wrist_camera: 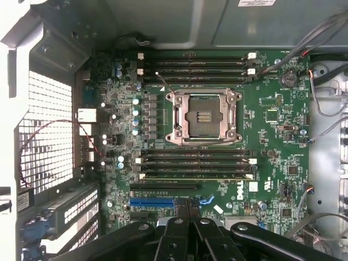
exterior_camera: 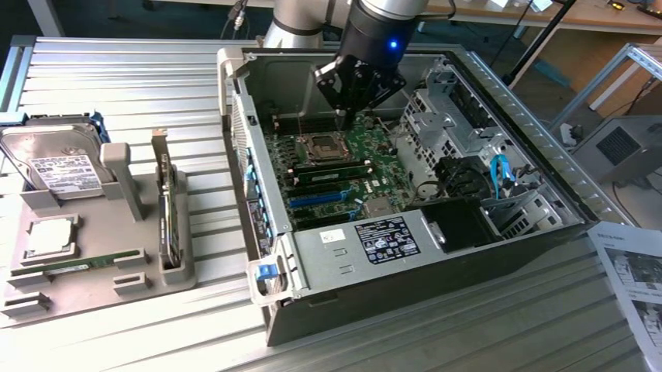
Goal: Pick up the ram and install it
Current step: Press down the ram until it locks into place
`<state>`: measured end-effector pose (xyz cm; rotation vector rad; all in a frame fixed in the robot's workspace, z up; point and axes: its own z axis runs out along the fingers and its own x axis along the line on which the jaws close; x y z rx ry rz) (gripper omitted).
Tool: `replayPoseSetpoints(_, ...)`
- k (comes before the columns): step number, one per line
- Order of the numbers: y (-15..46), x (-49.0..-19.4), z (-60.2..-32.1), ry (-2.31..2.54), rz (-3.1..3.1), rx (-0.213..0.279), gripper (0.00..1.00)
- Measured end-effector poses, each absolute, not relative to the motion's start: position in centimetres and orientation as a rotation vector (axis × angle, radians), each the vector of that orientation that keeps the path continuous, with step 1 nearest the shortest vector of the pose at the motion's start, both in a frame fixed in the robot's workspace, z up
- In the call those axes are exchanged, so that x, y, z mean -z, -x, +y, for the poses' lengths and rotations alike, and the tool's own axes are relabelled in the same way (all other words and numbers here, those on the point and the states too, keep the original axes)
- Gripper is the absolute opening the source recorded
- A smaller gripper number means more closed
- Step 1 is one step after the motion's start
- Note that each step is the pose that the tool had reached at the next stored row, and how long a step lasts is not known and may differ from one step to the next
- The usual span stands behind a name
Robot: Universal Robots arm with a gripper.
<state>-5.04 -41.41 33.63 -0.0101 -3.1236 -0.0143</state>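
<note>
- The pincer hangs inside the open computer case, just above the motherboard. In the wrist view its two fingertips meet with no gap, and nothing is held between them.
- Directly under the pincer in the wrist view is a blue expansion slot. Past that comes a bank of four long memory slots.
- One ram stick stands seated in the slot of that bank nearest the pincer, showing as a pale edge between white end latches. In the exterior view it is a green strip with dark chips, clear of the fingers.
- Beyond the bank sits the empty CPU socket, its metal frame closed around bare contacts. A second bank of memory slots lies on its far side.
- Blue cables and drive bays fill the case on the exterior view's right.
- Well apart from the case, on the exterior view's left, a grey holder tray rests on the ribbed metal counter.
- In the tray, a second ram stick stands on its long side between slotted holders near its front edge.
- The tray also carries a hard drive, a square silver processor chip and an upright expansion card.
</note>
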Motion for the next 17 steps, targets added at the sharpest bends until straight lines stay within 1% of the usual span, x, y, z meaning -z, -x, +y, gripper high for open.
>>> replayPoseSetpoints(17,5.04,-33.66,-41.41,0.043,-3.123,0.014,0.11)
